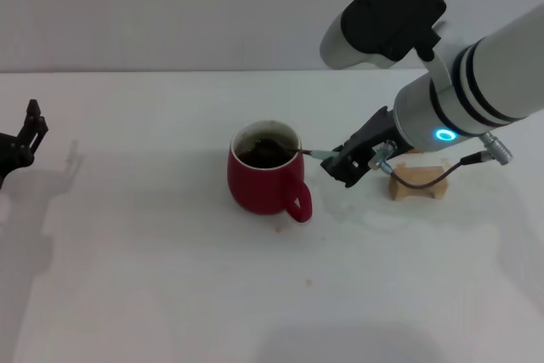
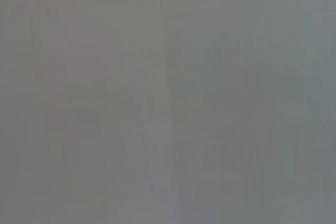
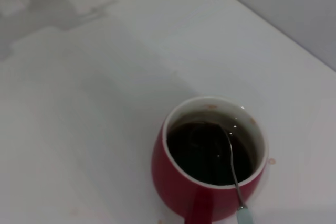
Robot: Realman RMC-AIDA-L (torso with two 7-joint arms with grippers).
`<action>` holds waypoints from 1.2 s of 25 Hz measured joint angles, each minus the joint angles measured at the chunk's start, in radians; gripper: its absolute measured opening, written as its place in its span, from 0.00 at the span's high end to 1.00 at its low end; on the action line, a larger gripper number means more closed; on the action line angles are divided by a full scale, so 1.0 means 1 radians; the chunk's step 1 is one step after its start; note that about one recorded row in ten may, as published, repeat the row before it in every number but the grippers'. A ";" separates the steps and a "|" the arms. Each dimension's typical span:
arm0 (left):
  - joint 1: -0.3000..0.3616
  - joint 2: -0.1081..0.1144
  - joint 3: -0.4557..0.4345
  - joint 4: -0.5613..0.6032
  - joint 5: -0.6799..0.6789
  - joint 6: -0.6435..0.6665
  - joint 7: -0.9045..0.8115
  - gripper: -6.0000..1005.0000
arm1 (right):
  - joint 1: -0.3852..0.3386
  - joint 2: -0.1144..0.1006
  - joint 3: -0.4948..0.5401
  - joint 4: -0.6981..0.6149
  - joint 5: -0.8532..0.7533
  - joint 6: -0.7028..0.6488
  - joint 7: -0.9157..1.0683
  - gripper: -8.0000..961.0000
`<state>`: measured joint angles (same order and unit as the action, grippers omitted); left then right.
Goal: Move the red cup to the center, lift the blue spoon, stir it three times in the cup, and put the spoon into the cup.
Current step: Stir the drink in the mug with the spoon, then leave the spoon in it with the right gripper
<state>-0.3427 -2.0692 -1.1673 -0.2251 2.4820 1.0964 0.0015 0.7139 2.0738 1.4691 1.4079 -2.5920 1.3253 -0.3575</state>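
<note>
Gripping the blue spoon [image 1: 313, 153] by its handle, the right gripper [image 1: 350, 161] sits just right of the red cup [image 1: 263, 180] at table centre, spoon bowl dipped inside. Left gripper [image 1: 24, 138] parked far left, fingers spread wide.

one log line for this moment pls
right gripper: holds blue spoon | bowl in red cup | left gripper: parked at table edge

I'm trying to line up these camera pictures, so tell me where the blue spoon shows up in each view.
Head view: the blue spoon runs from the right gripper over the rim into the red cup, near the picture's middle.
Left wrist view: not in it; only a blank grey surface shows.
Right wrist view: the spoon is at the lower right, its bowl in the dark liquid.
Shared landmark: the red cup.
</note>
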 joint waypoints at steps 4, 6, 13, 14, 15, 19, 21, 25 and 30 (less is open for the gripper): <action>-0.001 0.000 0.000 -0.001 0.000 -0.001 0.000 0.16 | 0.000 0.002 -0.010 0.009 0.007 0.004 0.000 0.80; -0.001 0.000 0.000 -0.001 0.000 -0.001 0.000 0.16 | 0.001 0.003 -0.018 0.014 0.018 0.004 0.000 0.80; -0.001 0.000 0.000 -0.001 0.000 -0.001 0.000 0.16 | 0.021 0.003 -0.040 0.007 0.041 -0.023 0.000 0.80; -0.001 0.000 0.000 0.000 0.000 -0.001 0.000 0.16 | 0.021 0.003 -0.040 0.007 0.041 -0.023 0.000 0.79; -0.001 0.000 0.000 0.000 0.000 -0.001 0.000 0.16 | 0.022 0.003 -0.040 0.006 0.041 -0.026 0.000 0.79; -0.001 0.000 0.000 0.002 0.000 -0.001 0.000 0.16 | 0.024 0.003 -0.035 -0.002 0.041 -0.041 0.000 0.79; -0.001 0.001 0.000 0.003 0.000 -0.001 0.000 0.16 | 0.027 0.002 -0.029 -0.011 0.038 -0.051 0.000 0.79; -0.003 0.001 0.000 0.003 0.000 -0.001 0.000 0.16 | 0.037 -0.001 -0.008 -0.047 0.036 -0.066 -0.005 0.79; -0.004 0.001 0.000 0.003 0.000 -0.002 0.000 0.16 | 0.041 -0.002 0.016 -0.077 0.029 -0.073 -0.019 0.78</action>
<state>-0.3466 -2.0677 -1.1673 -0.2222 2.4819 1.0945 0.0015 0.7547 2.0714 1.4851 1.3306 -2.5630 1.2523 -0.3764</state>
